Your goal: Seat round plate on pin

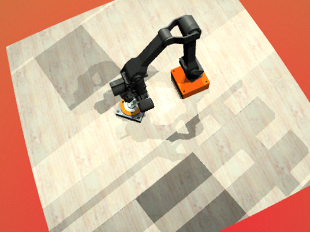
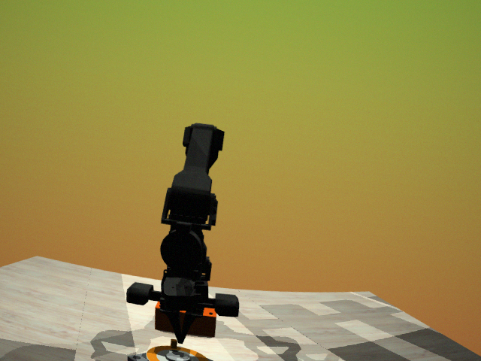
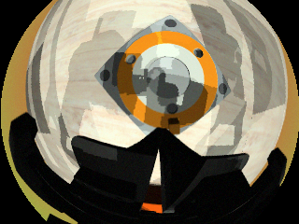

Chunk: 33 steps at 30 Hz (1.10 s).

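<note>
Pale wood-grain table (image 1: 239, 114) bears a square grey base (image 3: 112, 75); orange ring plate (image 3: 208, 65) around glossy post (image 3: 163, 77); gripper (image 3: 161, 133), fingers pressed together and empty, at its 6 o'clock.

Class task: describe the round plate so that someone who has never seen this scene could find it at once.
Start at the arm's orange block on the wooden table. Follow the arm to its shut gripper; below it lies a grey square base. The round plate on it is the only orange ring.
</note>
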Each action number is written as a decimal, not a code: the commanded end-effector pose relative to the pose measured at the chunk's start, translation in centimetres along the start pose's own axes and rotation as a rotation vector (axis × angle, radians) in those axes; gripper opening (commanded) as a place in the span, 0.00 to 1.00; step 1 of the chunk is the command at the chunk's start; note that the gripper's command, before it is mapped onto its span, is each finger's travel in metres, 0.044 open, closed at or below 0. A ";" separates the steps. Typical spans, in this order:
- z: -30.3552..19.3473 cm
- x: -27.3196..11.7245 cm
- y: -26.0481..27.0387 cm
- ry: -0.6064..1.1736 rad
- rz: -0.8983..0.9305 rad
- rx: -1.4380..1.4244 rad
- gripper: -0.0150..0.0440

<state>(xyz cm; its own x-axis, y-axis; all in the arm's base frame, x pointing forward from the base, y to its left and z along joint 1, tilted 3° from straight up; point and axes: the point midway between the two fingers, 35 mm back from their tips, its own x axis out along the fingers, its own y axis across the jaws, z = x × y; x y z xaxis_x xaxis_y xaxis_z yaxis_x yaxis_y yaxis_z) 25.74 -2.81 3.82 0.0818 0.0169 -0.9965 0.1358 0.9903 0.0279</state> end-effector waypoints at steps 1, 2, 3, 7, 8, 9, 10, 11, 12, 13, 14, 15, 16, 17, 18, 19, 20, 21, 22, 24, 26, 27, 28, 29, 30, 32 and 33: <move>-0.1 0.0 -0.7 0.004 -0.001 -0.003 0.25; 0.0 0.0 -0.8 0.004 -0.001 -0.003 0.25; 0.0 0.0 -1.0 0.004 -0.001 -0.003 0.25; 0.3 0.0 -1.5 0.004 -0.001 -0.003 0.25; 0.3 0.0 -1.6 0.004 -0.001 -0.003 0.25; 0.4 0.0 -1.7 0.004 -0.002 -0.003 0.25; 0.4 0.0 -1.7 0.004 -0.002 -0.003 0.25; 0.5 0.0 -1.8 0.004 -0.002 -0.003 0.25; 0.5 0.0 -1.8 0.004 -0.002 -0.003 0.25; 0.6 0.0 -1.9 0.004 -0.002 -0.003 0.25; 0.6 0.0 -2.0 0.004 -0.002 -0.003 0.25; 0.6 0.0 -2.0 0.004 -0.002 -0.003 0.25; 0.7 0.0 -2.1 0.004 -0.002 -0.003 0.25; 0.7 0.0 -2.2 0.004 -0.002 -0.003 0.25; 0.8 0.0 -2.2 0.004 -0.002 -0.003 0.25; 0.8 0.0 -2.3 0.004 -0.002 -0.003 0.25; 0.9 0.0 -2.4 0.004 -0.002 -0.003 0.25; 0.9 0.0 -2.4 0.004 -0.002 -0.003 0.25; 0.9 0.0 -2.5 0.004 -0.002 -0.003 0.25; 1.0 0.0 -2.6 0.003 -0.002 -0.003 0.25; 1.1 0.0 -2.8 0.003 -0.003 -0.003 0.25; 1.1 0.1 -2.8 0.003 -0.003 -0.003 0.25; 1.1 0.0 -2.8 0.003 -0.003 -0.003 0.25; 1.1 -0.3 -2.8 0.003 -0.003 -0.003 0.25; 1.1 -0.7 -2.8 0.003 -0.003 -0.003 0.25; 1.0 -2.0 -2.7 0.003 -0.003 -0.003 0.25; 0.9 -2.7 -2.7 0.003 -0.003 -0.003 0.25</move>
<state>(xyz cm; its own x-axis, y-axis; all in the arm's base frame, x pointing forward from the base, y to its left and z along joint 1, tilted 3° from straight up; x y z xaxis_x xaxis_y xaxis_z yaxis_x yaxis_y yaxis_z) 25.80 -5.57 4.35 0.0563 0.0187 -0.9982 0.1386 0.9900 0.0263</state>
